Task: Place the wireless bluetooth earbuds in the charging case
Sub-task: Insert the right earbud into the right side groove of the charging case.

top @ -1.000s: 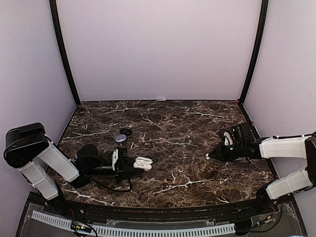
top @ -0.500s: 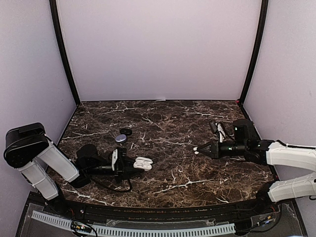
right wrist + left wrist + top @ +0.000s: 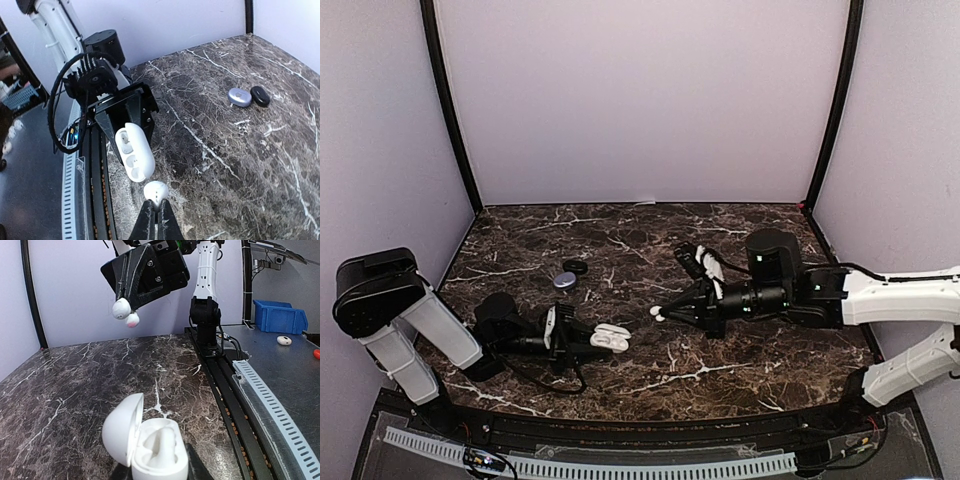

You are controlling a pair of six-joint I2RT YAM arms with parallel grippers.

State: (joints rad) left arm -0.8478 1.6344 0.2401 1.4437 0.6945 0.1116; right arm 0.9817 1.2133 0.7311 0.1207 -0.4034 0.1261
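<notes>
Lower centre of top view, R gripper [image 3: 666, 313] pinches glossy white earbud [image 3: 658, 317] near, not touching, lid-open white oval plastic charging case [image 3: 612, 336], gripped by L gripper [image 3: 588, 340] at lower left.

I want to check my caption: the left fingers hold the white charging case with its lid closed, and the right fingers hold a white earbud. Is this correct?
Only the lid is wrong: the left wrist view shows it open. The left fingers do hold the charging case, and the right fingers a white earbud.
</notes>
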